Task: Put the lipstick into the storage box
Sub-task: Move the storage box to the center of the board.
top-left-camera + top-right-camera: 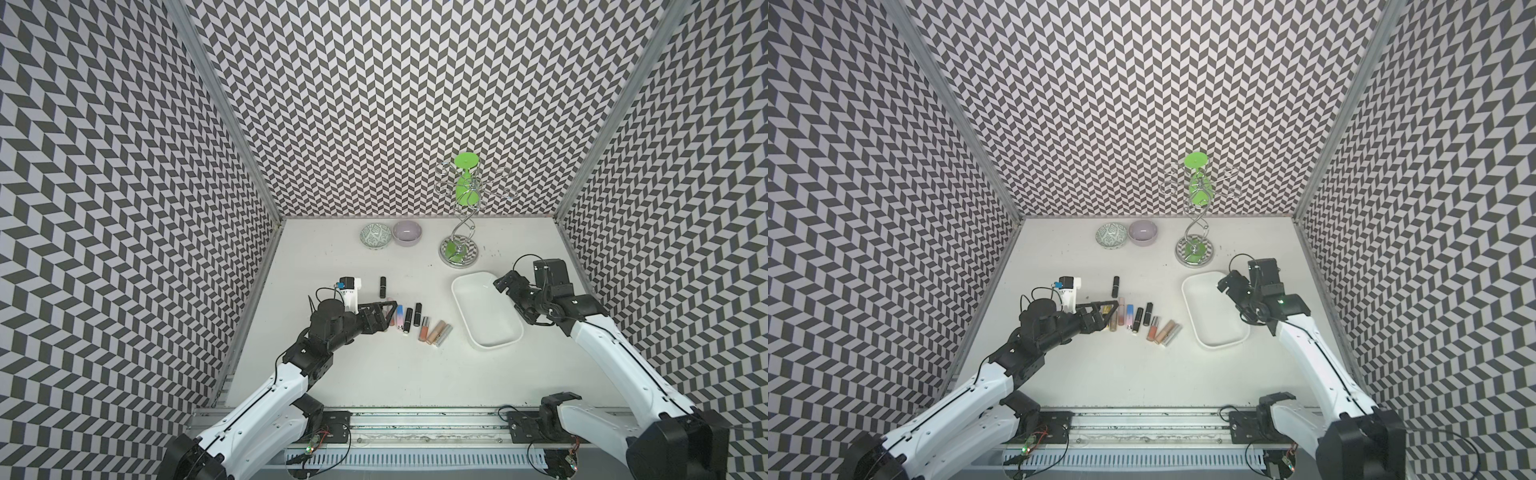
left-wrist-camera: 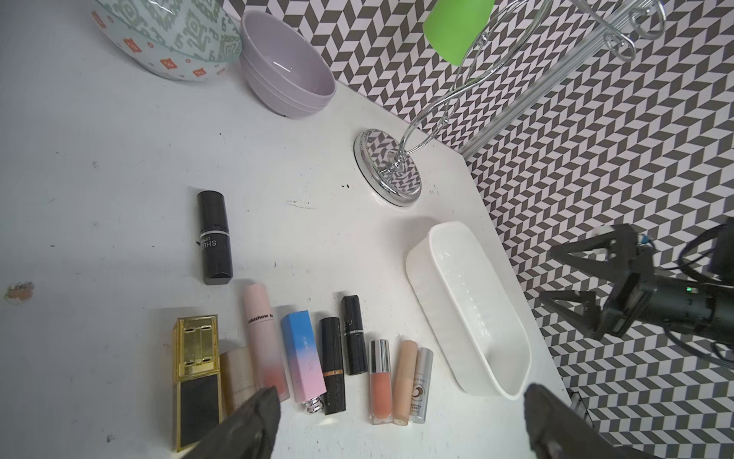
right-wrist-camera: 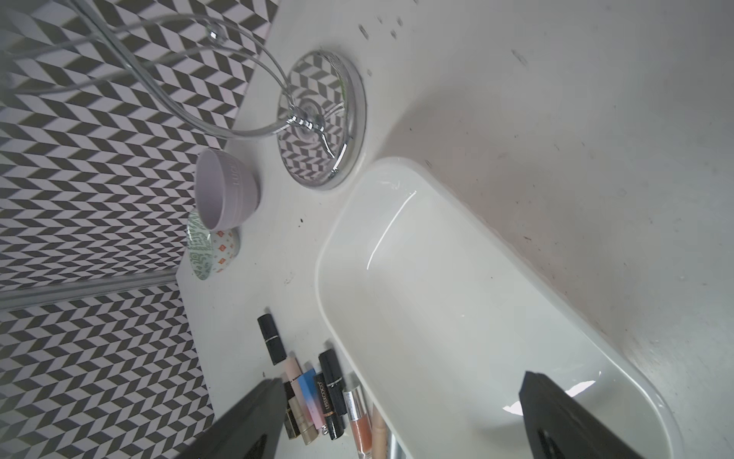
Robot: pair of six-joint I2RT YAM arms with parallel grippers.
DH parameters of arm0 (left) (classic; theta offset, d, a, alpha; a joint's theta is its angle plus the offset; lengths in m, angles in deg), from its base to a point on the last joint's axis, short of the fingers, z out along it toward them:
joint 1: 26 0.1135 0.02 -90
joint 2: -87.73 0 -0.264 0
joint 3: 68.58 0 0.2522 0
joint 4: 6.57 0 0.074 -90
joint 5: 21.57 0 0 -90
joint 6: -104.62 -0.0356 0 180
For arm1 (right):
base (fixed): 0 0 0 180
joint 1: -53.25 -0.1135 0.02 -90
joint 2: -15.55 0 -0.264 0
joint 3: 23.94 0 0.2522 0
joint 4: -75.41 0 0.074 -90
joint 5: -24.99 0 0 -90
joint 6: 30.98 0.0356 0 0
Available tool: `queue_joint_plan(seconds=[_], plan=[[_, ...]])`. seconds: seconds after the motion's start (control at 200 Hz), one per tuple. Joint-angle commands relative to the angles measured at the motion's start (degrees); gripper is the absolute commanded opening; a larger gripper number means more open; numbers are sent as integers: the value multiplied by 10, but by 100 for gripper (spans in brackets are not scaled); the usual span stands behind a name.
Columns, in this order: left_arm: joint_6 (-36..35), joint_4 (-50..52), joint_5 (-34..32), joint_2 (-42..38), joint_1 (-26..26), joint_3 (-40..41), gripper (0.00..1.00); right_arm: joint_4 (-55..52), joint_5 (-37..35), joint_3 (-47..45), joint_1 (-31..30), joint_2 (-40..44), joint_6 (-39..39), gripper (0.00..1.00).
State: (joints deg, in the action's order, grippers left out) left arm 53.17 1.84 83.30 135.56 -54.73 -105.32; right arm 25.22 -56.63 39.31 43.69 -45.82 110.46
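Left tool (image 1: 392,316) spread, low over lipsticks (image 1: 409,319); right tool (image 1: 503,283) spread, above storage box (image 1: 486,322) rim.

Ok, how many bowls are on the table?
2: the green-patterned bowl and the lilac bowl, side by side at the far edge of the table. None looks hidden.

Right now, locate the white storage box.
In both top views, the white rectangular plastic storage box lies right of the lipstick row, in front of the chrome wire stand.
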Motion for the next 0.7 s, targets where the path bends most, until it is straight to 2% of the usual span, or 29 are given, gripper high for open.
queue_joint_plan(seconds=[0.0, 0.12, 0.275, 0.546, 0.696], plan=[[-25, -31, -4, 15, -9, -18, 99, -69, -3, -15, 2, 31, -3, 97], [-37, -50, 2, 42, -23, -26, 99, -74, 46, -82, 2, 66, 36, 98], [-65, -51, -4, 68, -51, -45, 99, -73, 73, -132, 2, 79, 57, 98], [-103, -30, -8, 75, -62, -58, 99, -74, 78, -139, 1, 77, 75, 98], [-113, -26, -17, 68, -63, -58, 99, -99, 39, -63, 1, 63, 56, 98]])
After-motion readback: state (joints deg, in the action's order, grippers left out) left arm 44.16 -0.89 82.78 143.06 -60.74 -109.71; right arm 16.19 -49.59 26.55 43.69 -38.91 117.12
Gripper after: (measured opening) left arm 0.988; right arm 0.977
